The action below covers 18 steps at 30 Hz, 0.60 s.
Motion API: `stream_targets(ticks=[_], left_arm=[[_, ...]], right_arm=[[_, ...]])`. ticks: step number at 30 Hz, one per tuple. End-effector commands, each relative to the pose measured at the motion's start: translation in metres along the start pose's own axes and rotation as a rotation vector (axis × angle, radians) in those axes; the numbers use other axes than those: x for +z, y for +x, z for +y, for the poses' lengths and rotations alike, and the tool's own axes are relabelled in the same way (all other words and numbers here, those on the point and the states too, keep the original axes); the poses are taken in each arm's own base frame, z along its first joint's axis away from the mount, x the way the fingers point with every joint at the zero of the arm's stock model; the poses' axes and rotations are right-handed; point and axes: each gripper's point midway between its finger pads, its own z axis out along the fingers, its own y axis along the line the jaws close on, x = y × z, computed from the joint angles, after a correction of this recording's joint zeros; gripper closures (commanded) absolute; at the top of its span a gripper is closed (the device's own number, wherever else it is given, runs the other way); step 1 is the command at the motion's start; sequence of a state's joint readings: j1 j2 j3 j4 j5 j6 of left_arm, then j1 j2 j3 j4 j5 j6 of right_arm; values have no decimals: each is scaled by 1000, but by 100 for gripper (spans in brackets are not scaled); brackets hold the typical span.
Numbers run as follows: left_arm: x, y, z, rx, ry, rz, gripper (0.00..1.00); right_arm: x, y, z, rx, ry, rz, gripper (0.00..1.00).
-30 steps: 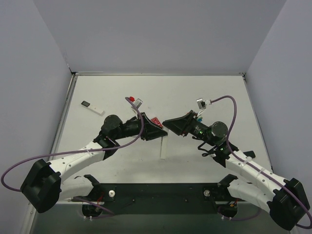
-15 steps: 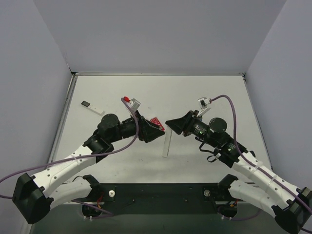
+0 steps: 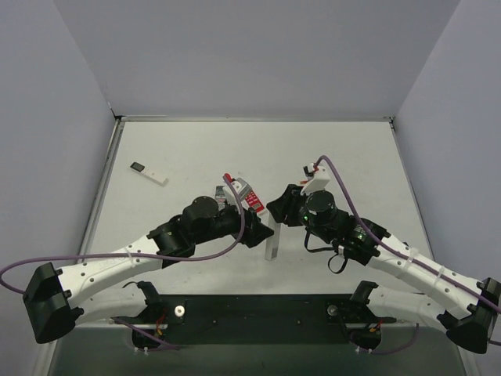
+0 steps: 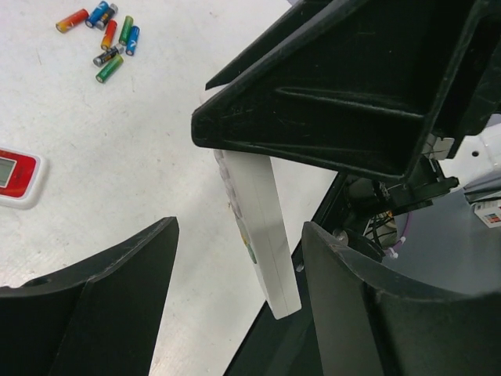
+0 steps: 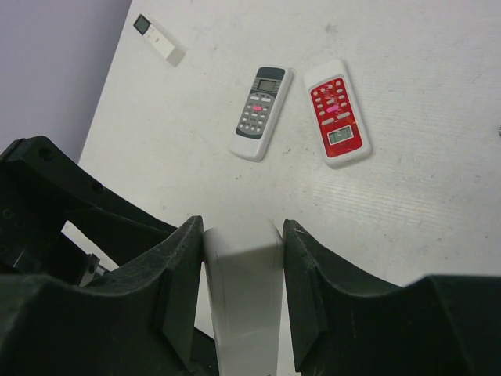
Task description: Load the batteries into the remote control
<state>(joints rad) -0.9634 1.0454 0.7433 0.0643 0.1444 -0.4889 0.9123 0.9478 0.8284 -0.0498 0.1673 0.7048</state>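
Right tool [image 5: 243, 235] pinched the long, slim white plastic remote control [image 4: 262, 235]; left tool [image 4: 239, 227] stood spread either side of it

Remote control [image 5: 243, 290] plain white. Batteries [image 4: 109, 34] green, red, blue, orange, with silvery ends. One remote [image 5: 338, 113] red with white rim and grey screen; another [image 5: 261, 112] grey-faced in white shell, one pink button. Stick [image 5: 158, 37] white, black end. Desk [image 5: 438, 157] white.

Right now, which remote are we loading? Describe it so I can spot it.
Look at the centre of the table. There the remote control is clamped in the right jaws. It is long, slim and white, unlike the grey-faced remote and red remote lying flat.
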Motion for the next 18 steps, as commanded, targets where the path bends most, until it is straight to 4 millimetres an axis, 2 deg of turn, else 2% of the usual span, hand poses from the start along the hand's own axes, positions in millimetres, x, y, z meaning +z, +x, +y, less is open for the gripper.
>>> stream_targets(ticks=[1,11,18], left_arm=[[13,-12,-13,4,4,-59,26],[27,21,-18,2,-77,-41,30],[34,40,-5,10,-156,-15,35]], right_arm=[[-3,-19,1,-10,60,-72,100],[-5,-23,-7,25,126,-124,100],[-6,-25,-12,59,149,-146,100]])
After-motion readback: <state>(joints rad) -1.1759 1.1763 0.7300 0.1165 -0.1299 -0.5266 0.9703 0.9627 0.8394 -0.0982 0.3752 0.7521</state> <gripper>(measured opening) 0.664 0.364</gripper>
